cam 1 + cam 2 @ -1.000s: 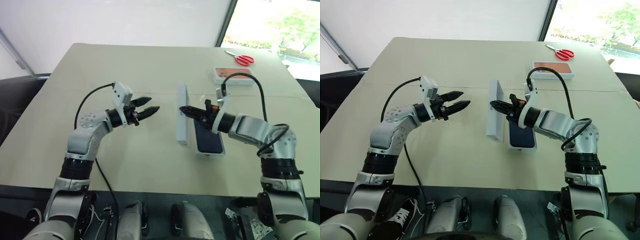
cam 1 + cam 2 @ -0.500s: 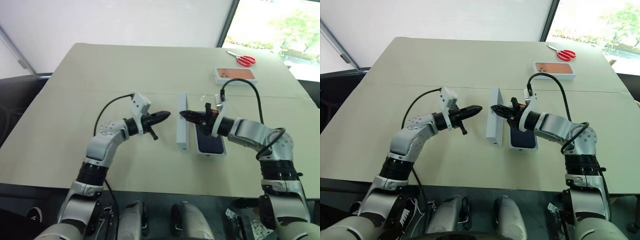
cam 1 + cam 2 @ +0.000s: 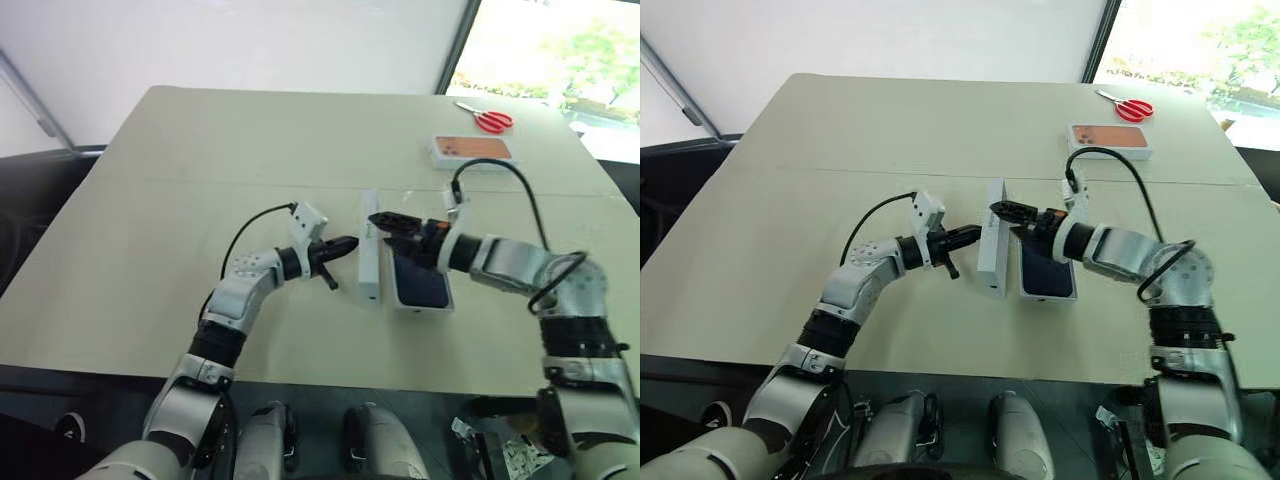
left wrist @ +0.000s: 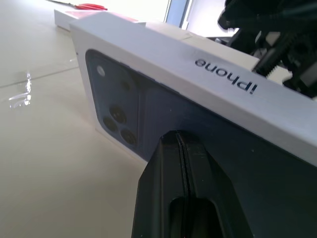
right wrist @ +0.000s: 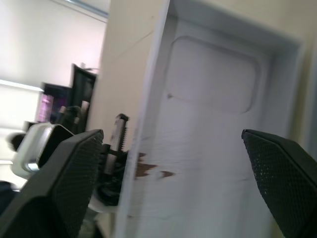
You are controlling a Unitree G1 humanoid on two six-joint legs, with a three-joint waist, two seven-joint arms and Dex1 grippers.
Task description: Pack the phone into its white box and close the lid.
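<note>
The lid (image 3: 369, 262) stands on its long edge in the middle of the table, its printed dark-blue phone picture (image 4: 163, 114) facing my left arm. My left gripper (image 3: 350, 243) is shut, and its tips touch that outer face. My right gripper (image 3: 385, 222) is open at the lid's upper edge, its fingers (image 5: 64, 178) spread wide before the pale inside of the lid (image 5: 208, 114). Just right of the lid, the dark navy phone (image 3: 420, 285) lies in the white box (image 3: 420, 309), partly under my right wrist.
A white box with an orange phone picture (image 3: 470, 150) and red-handled scissors (image 3: 487, 120) lie at the far right of the table (image 3: 200, 150). The table's near edge runs just below both arms.
My left gripper has shut and swung right until its tips reach the lid's outer face. My right gripper, shut at the lid's top edge before, now stands open.
</note>
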